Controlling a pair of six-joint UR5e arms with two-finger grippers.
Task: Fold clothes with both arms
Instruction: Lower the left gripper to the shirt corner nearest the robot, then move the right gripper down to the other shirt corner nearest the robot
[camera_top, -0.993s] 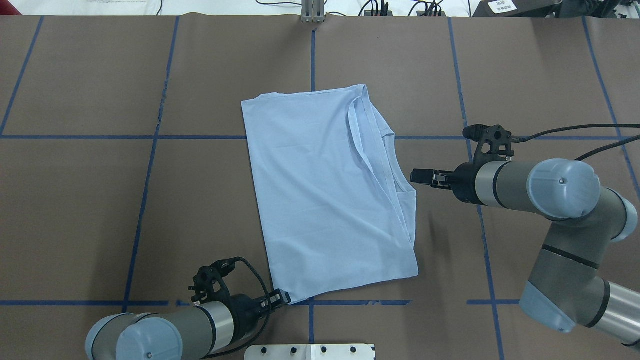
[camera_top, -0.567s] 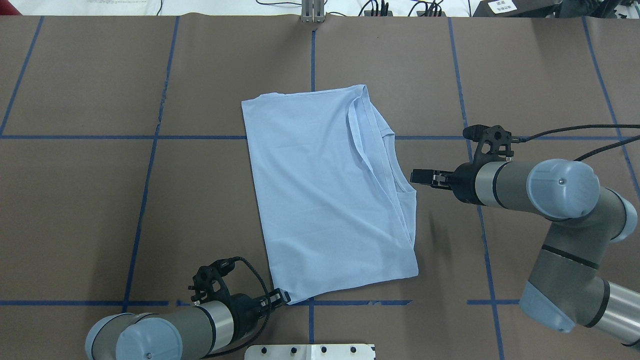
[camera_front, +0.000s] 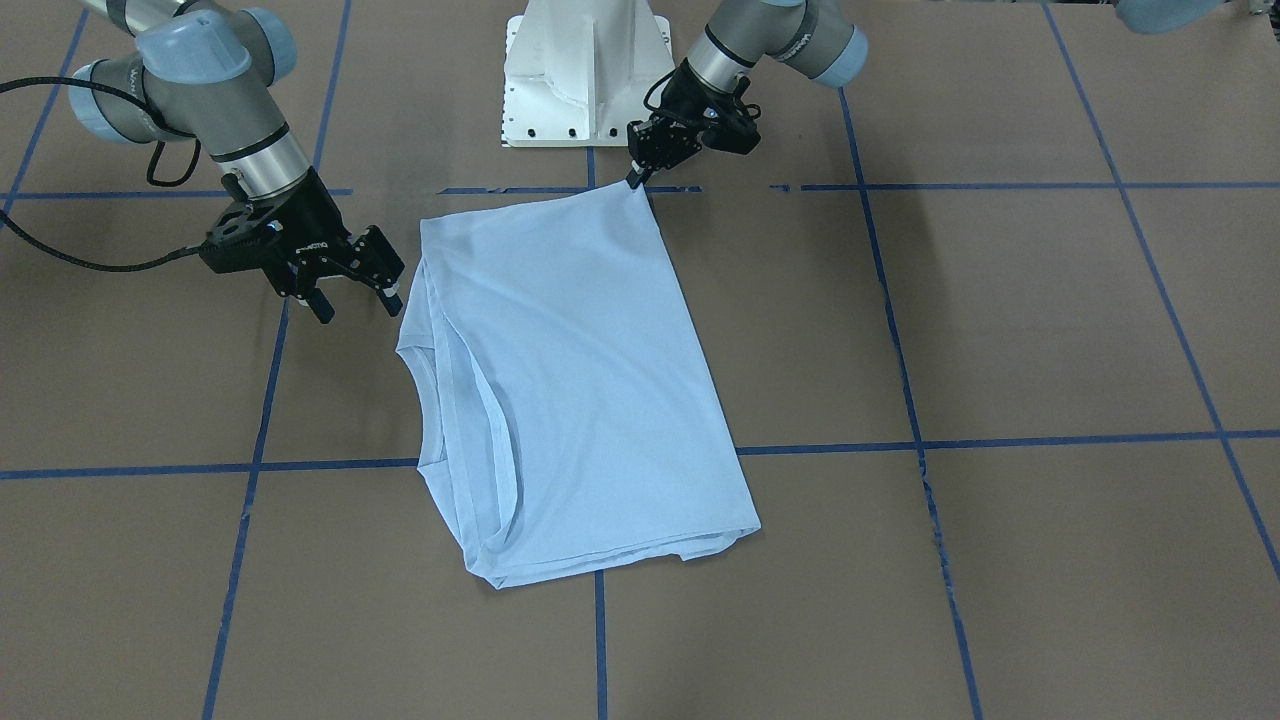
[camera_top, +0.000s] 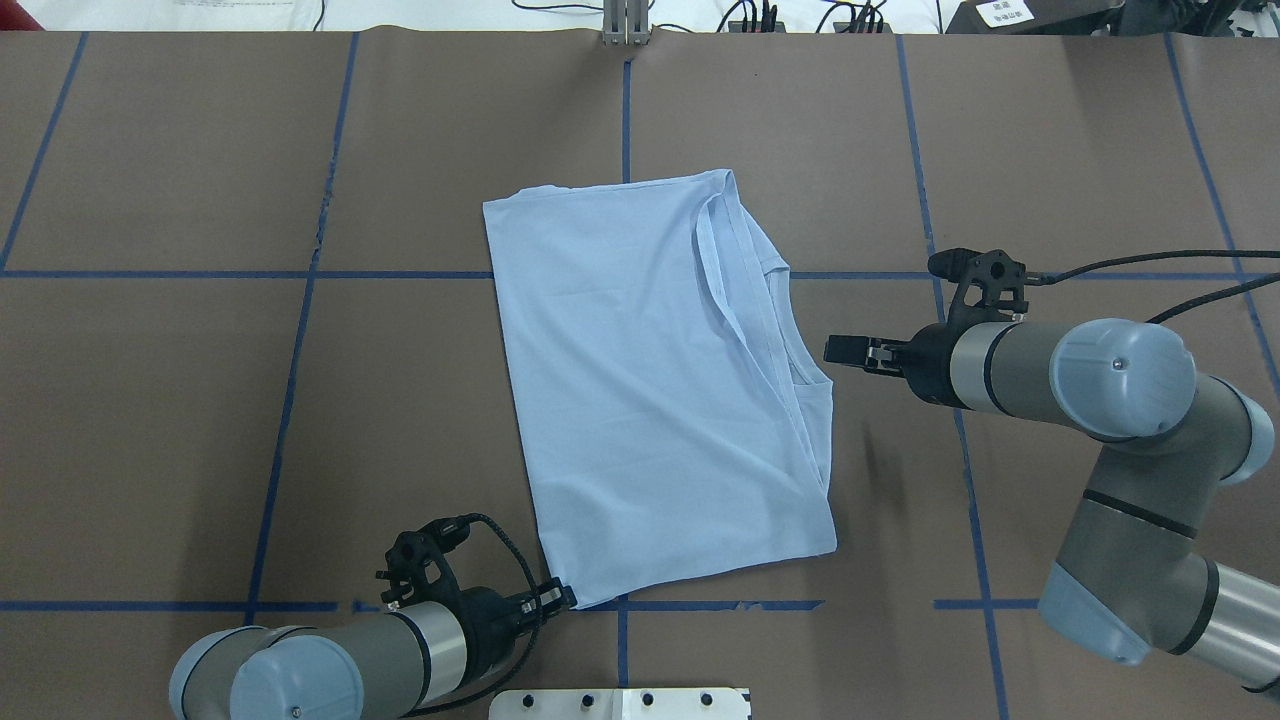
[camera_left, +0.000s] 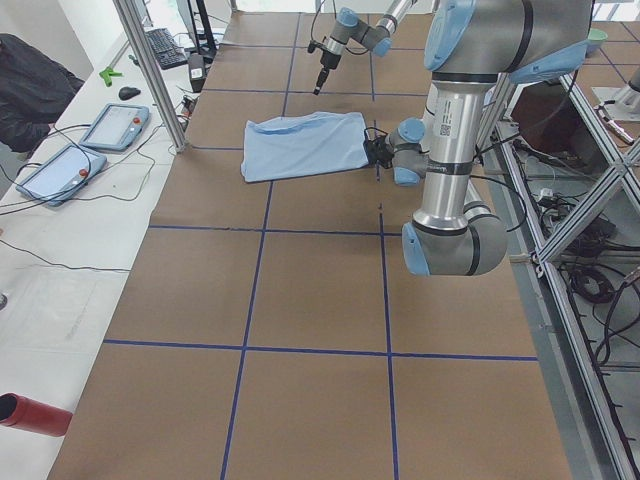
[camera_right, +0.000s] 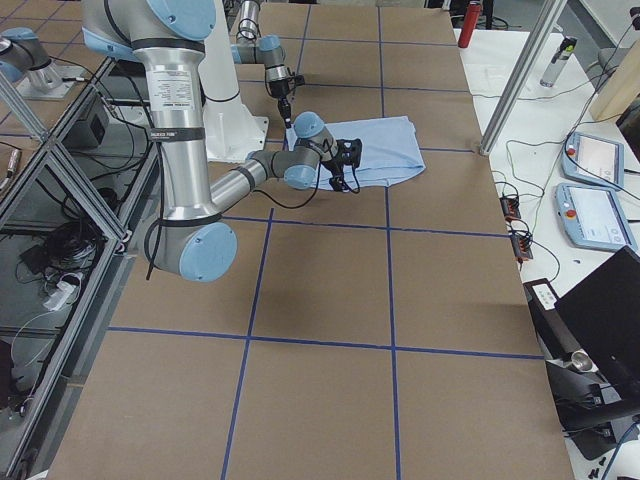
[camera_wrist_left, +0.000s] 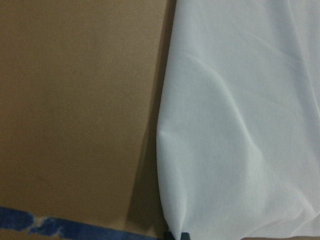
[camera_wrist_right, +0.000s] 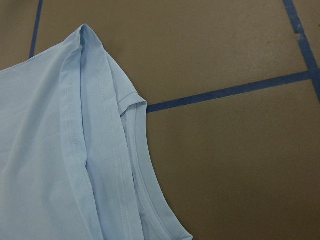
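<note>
The light blue T-shirt (camera_top: 650, 400), already folded in half into a narrow rectangle, lies flat near the middle of the brown table (camera_top: 200, 400). Its long axis runs from the robot's side toward the far edge, tilted slightly so that the near end sits further to the robot's right. The ribbed collar (camera_top: 795, 350) and the bottom hem lie along the long edge on the robot's right; the opposite long edge is a plain fold. The near corner (camera_top: 585, 598) on the robot's left rests just past a blue tape line (camera_top: 720, 605). There the left gripper (camera_front: 637, 172) has its fingers drawn together, apparently pinching the cloth; the left wrist view shows the fabric gathering to a point at a dark fingertip. The right gripper (camera_front: 357, 298) hovers just beside the collar edge with its jaws apart and holds nothing; a small gap of bare table separates it from the cloth. The shirt thus lies toward the robot's left of the right gripper and ahead of the left gripper. By this judgement, a crosswise fold depends on the right gripper taking hold on its own side, since only one near corner is held.
</note>
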